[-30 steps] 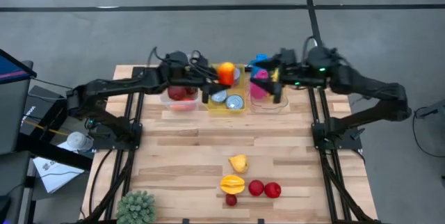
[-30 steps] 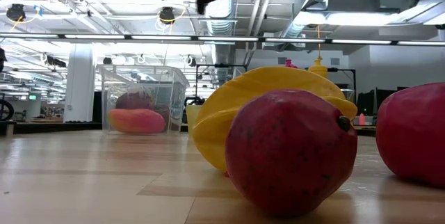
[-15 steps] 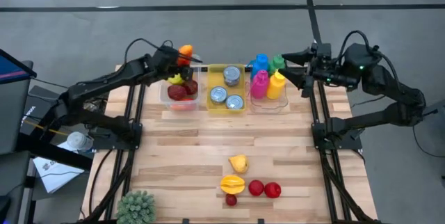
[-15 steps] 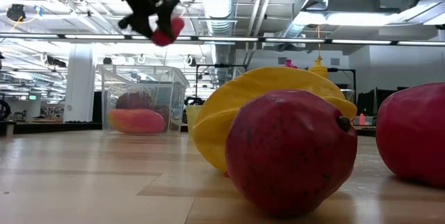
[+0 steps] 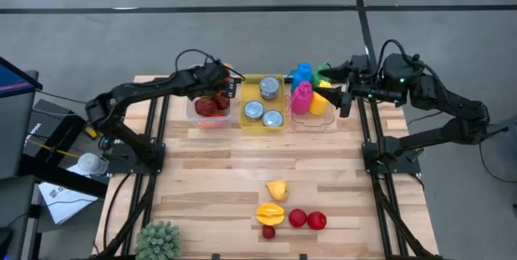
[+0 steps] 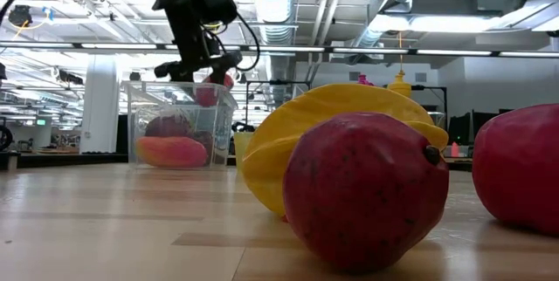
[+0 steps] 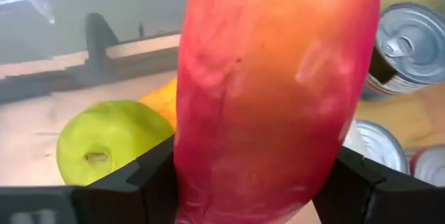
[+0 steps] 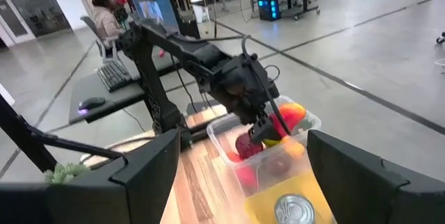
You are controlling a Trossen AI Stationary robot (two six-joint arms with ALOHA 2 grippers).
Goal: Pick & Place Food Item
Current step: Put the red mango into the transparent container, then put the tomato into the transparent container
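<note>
Left tool (image 5: 220, 90) of mine grips a red-orange fruit (image 7: 271, 92) between its fingers, just above the clear bin (image 5: 196, 113) at the desk's far left side — my right tool (image 5: 343, 90) hangs open high above the desk.

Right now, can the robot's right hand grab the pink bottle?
No. The right hand is open and empty, but hovering much higher than the pink bottle in the clear bin.
</note>
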